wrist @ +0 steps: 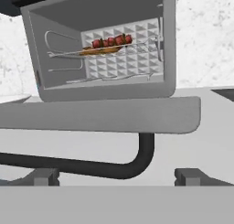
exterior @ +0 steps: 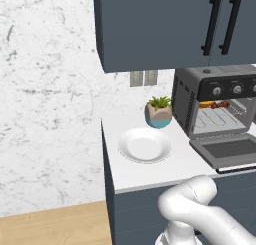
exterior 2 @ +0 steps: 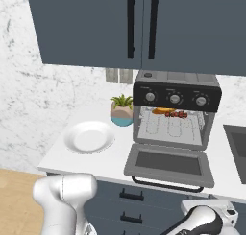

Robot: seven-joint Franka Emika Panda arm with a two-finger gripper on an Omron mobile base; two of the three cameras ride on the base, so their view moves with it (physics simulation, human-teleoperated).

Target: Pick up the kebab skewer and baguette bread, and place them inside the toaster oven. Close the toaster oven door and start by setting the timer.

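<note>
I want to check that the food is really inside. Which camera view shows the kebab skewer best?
The hand view: the kebab skewer lies large on the wire rack, its chunks distinct. The right base view shows it small. The left base view shows it tiny, at a slant.

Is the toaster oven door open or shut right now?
Open: the toaster oven door lies dropped flat, with the wire rack exposed.

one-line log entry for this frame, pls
stage: door closing pending | kebab skewer and baguette bread: on rack in toaster oven | toaster oven door: down, open | tool: open, below handle
</note>
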